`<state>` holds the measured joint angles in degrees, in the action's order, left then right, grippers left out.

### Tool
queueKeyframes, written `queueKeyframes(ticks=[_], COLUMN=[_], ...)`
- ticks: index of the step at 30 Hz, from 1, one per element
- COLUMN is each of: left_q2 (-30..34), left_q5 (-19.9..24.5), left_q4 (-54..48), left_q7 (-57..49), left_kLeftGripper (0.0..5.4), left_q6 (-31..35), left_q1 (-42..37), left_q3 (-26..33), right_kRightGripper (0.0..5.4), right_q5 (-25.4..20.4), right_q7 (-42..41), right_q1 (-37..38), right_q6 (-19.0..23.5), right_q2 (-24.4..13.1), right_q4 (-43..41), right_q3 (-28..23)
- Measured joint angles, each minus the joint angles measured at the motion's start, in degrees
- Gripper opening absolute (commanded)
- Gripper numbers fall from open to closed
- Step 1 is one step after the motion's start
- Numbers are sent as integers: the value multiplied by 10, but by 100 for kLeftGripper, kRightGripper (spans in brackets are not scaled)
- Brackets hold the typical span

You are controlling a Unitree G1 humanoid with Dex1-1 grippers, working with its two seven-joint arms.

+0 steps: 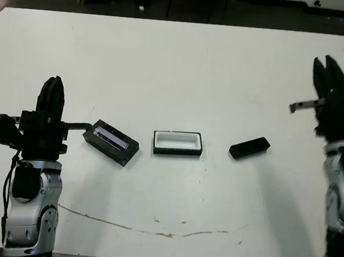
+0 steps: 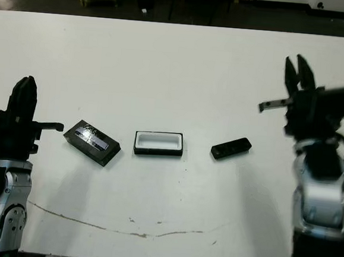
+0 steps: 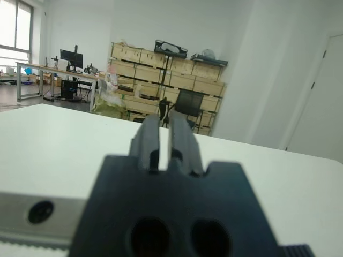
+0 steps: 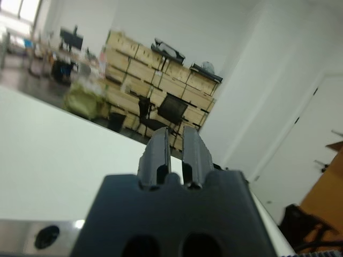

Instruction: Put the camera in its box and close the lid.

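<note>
Nearest us, our left gripper [image 1: 51,92] and right gripper [image 2: 300,71] stand raised at either side of the white table [image 1: 183,64], each empty, fingers seemingly a narrow slit apart, though the head views are poor on that. Nothing of the task is done: one camera [image 1: 249,147] lies right of one box [image 1: 177,143], well apart; one lid [image 1: 111,141] lies left of it. Picking, placing and closing all remain.
</note>
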<state>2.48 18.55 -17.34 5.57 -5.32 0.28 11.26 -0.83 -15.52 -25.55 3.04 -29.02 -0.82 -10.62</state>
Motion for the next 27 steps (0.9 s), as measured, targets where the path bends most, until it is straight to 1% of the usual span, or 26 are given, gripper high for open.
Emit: queueKeyframes(ticks=[4, 8, 11, 17, 22, 27], left_q2=[-1, -1, -1, -1, -1, -1], left_q5=[0, -3, -9, -11, -12, -16], left_q4=[-11, -11, -12, -12, -12, -13], left_q7=[-4, -5, -5, -4, -4, -4], left_kLeftGripper=[3, 3, 3, 3, 3, 3], left_q6=[9, 9, 9, 8, 8, 8], left_q1=[2, 2, 3, 4, 7, 14], left_q3=[-2, -2, -3, -5, -5, -5], right_kRightGripper=[0, 0, 0, 0, 0, 0], right_q5=[42, 79, 127, 178, 191, 200], right_q7=[-45, -84, -108, -175, -228, -261], right_q1=[-54, -94, -124, -173, -179, -179], right_q6=[-2, -17, -17, -18, -21, -21], right_q2=[-46, -72, -86, -93, -95, -96], right_q4=[73, 127, 157, 213, 226, 227], right_q3=[42, 86, 130, 199, 231, 246])
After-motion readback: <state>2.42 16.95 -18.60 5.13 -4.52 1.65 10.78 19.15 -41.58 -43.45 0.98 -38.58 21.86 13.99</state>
